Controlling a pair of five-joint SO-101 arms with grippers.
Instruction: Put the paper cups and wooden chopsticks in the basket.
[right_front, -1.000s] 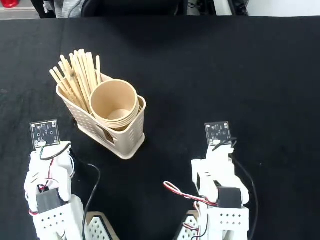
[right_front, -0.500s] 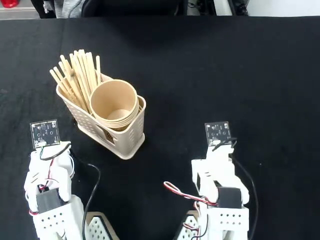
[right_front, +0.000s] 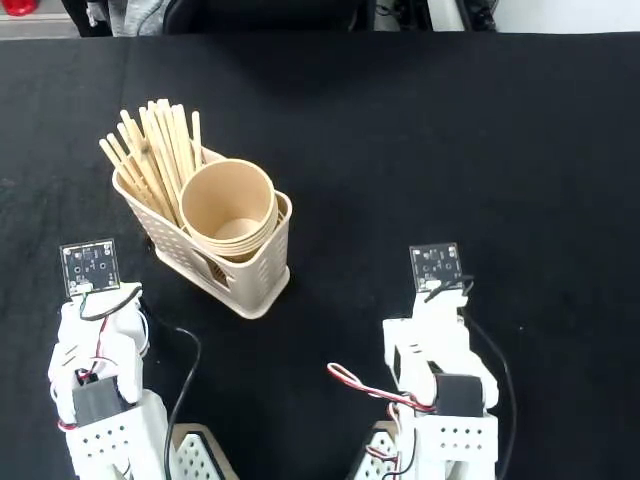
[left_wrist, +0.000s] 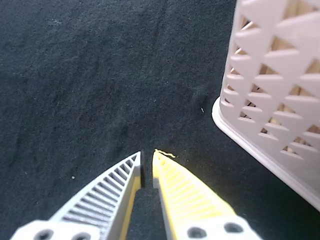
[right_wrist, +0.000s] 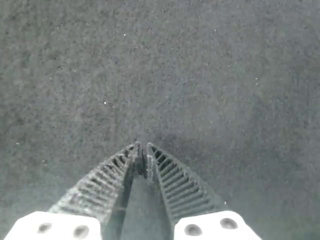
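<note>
Nothing has moved since a second ago: the left arm (right_front: 95, 350) sits folded near the basket (right_front: 255, 280), and the right arm (right_front: 440, 350) is well apart from it on the black worktop (right_front: 450, 130). Both arms' jaws are clenched together, gripping nothing. Stacked paper cups (right_front: 230, 205) and a bundle of chopsticks (right_front: 155, 150) stand in the basket, side by side.
</note>
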